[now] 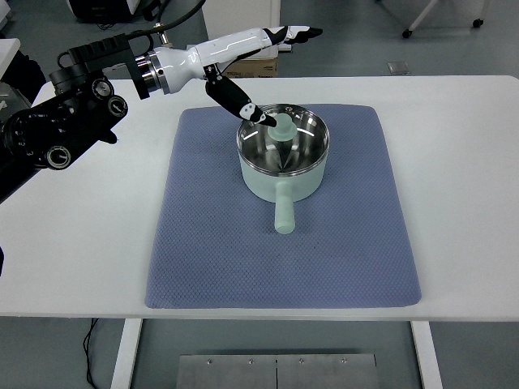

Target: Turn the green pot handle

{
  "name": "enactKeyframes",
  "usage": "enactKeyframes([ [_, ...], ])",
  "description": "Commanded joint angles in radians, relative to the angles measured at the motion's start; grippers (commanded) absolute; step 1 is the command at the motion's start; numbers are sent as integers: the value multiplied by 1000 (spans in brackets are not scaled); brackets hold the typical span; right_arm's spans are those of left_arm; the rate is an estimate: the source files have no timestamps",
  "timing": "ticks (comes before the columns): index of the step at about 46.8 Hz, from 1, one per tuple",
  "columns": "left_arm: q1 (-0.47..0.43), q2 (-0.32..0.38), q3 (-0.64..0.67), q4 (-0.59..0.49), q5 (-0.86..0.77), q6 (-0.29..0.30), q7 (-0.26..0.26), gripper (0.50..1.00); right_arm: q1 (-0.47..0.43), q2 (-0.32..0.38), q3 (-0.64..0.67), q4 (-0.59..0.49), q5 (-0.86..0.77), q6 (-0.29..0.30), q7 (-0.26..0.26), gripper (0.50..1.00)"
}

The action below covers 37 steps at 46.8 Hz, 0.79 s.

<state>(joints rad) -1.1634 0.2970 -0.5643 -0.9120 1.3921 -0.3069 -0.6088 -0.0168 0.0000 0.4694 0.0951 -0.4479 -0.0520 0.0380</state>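
**Left hand spread above the pot's far rim**

Nearest the camera, the white surface (73,267) ends short of the bottom edge, and a blue-grey mat (243,259) lies on it, covering the middle.

On the far half of the mat stands the green pot (284,158), upright, with a shiny steel inside. Its handle (285,213) points straight toward the near edge, lying over the mat. A pale green knob (282,126) shows inside the pot, toward the far rim; whether it belongs to a lid resting in there cannot be told.

The left arm (73,121) comes in from the left edge, black at the joints and white at the forearm, reaching across the far left corner of the mat. The left hand (259,57) is wide open and holds nothing. Its thumb (239,101) angles down, with the tip just beside the knob at the pot's far-left rim; contact cannot be told. The other fingers (296,34) stretch out straight, well above and beyond the pot, past the far edge of the surface.

Beyond the surface, a cardboard box (251,66) sits on the floor at the foot of a white stand (243,20).
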Motion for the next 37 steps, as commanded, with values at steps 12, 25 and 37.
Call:
enactKeyframes([
  [12,-27,-6,60,-172,220,-3,-2,1000,0,0,0,0,0,0,-1,1000],
  [25,-139,-18,219,-228,318,-63,-2,1000,0,0,0,0,0,0,0,1000],
  [37,-239,-50,294,-228,320,-118,-2,1000,0,0,0,0,0,0,-1,1000],
])
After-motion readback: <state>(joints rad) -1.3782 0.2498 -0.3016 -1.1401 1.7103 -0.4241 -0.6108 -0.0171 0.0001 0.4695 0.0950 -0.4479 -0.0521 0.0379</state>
